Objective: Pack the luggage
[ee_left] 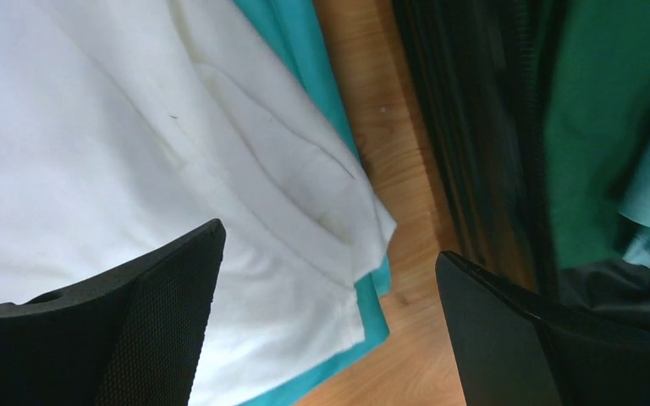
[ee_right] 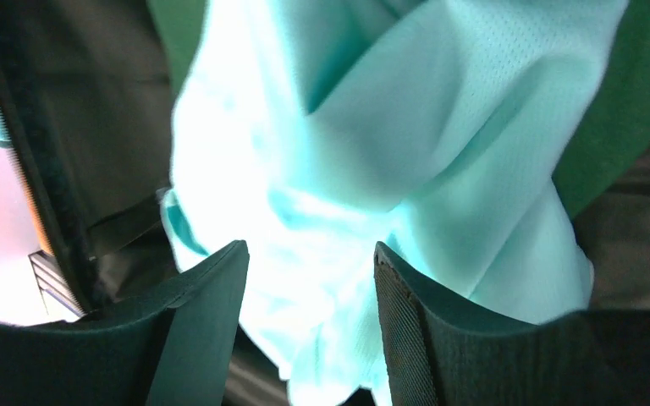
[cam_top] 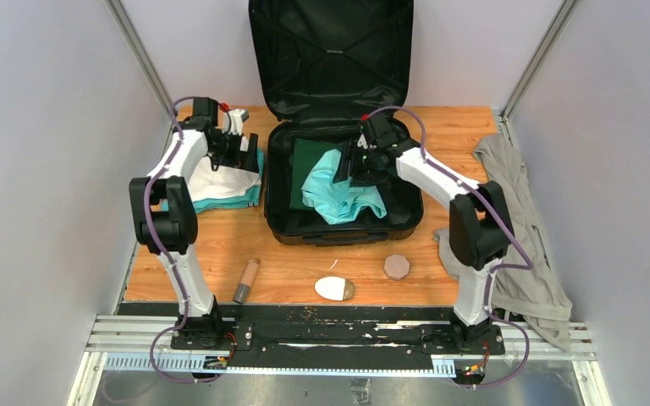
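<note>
I saw the luggage (cam_top: 338, 233) lying open at the far middle of the table (cam_top: 461, 135), with its lid standing up against the back wall. Inside it a dark green cloth (cam_top: 305, 165) lay flat, and a mint cloth (cam_top: 343, 196) was crumpled on top of it. The right gripper (ee_right: 311, 249) hung over the mint cloth with its fingers partly apart. The cloth filled the gap between them, but I could not tell if they pinched it. The left gripper (ee_left: 330, 245) was spread wide and held nothing. It hovered above a white cloth (cam_top: 216, 182), which lay on a teal cloth (cam_top: 230, 203) just left of the luggage. A grey garment (cam_top: 516, 211) hung over the right edge of the table.
</note>
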Robot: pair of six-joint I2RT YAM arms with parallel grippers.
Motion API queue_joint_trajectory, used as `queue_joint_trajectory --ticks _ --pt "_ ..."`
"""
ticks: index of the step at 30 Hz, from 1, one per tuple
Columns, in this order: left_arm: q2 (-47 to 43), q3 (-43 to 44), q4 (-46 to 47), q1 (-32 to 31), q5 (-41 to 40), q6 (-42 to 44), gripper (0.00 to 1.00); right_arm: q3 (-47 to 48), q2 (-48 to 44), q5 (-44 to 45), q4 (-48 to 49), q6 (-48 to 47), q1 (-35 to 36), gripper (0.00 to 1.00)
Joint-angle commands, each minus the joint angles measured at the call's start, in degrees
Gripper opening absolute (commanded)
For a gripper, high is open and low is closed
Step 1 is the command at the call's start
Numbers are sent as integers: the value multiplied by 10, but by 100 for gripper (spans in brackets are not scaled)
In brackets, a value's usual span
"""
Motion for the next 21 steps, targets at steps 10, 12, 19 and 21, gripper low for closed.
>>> queue_joint_trajectory --ticks 10,12,19,21 --pt "102 14 71 -20 -110 -46 84 -23 -129 40 -24 -21 26 57" --pt "112 13 74 -37 -121 -43 74 -28 -134 39 -22 -20 28 56" --pt "109 -10 85 -37 -132 -27 40 -38 -153 43 -21 -20 28 52" --pt "104 -14 85 -36 -131 -24 30 -38 -158 44 -21 -20 28 51"
